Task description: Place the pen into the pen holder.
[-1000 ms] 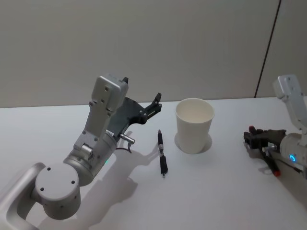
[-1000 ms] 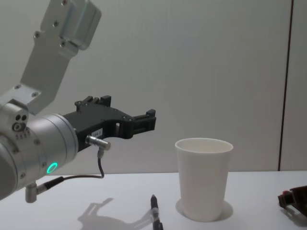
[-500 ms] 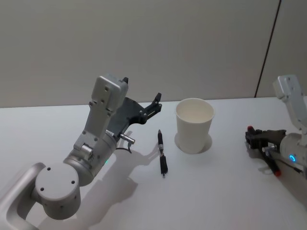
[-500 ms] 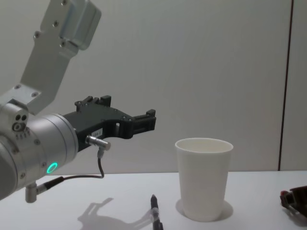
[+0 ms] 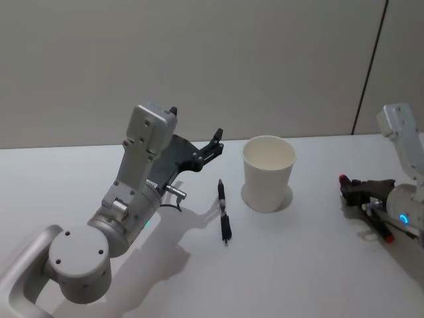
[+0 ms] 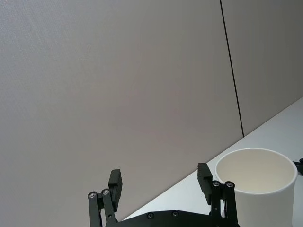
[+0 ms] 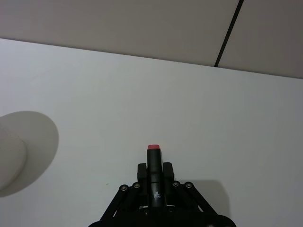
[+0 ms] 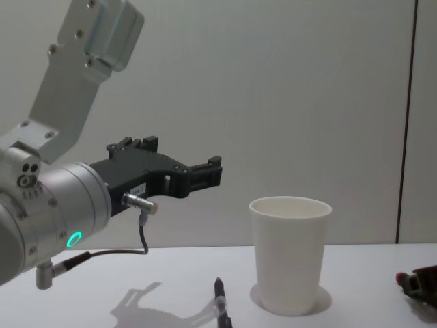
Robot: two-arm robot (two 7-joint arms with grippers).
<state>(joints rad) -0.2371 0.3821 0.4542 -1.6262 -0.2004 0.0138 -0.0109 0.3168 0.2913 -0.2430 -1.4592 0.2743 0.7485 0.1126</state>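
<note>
Your right gripper point(image 7: 154, 169) is clamped tight on the red-tipped pen point(image 7: 155, 182). In the right wrist view the jaws press against both sides of the dark barrel, and the red end sticks out a little past the fingertips. In the head view you'll find that gripper point(image 5: 352, 189) low over the table point(image 5: 298, 271), well to the right of the pen holder point(image 5: 268, 173). The pen's red end faces left, toward the cup, so its long axis follows the gripper's line of reach. You can't tell from these views whether the pen touches the tabletop.

Your left gripper point(image 5: 213, 142) hangs raised above the table, left of the cup. Its jaws are spread wide and hold nothing — the left wrist view shows its two fingers point(image 6: 115, 182) well apart, with only wall between them and the pen holder point(image 6: 258, 177) just beyond one of them.

A second pen, the black pen point(image 5: 224, 212), lies flat on the table between the left gripper and the cup. It is just beside the cup's base and not touching it. Its long axis runs almost straight away from you, and the far end sits slightly to the left.

The pen holder point(image 8: 290, 260) stands upright with its wide mouth up — what you can see of its inside is plain white wall.
</note>
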